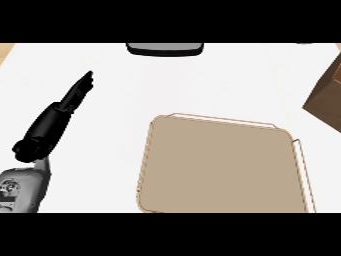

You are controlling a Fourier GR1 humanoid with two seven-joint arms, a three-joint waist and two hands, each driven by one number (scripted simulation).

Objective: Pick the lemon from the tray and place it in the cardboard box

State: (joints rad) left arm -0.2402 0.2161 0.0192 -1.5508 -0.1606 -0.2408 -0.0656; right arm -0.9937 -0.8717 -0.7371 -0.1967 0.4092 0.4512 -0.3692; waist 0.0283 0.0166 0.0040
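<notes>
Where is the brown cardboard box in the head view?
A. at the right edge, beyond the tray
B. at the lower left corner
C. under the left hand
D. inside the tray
A: the cardboard box stands at the right edge, up and right of the tan tray, apart from it.

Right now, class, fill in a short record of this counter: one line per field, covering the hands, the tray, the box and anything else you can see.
left hand: open, fingers straight, pointing up and away over the white counter, holding nothing
right hand: not in view
tray: tan, rounded corners, lower centre to right, nothing visible on it
lemon: not visible
cardboard box: brown, at the right edge, partly cut off
other: dark grey object at the counter's far edge, cut off by the top
</notes>
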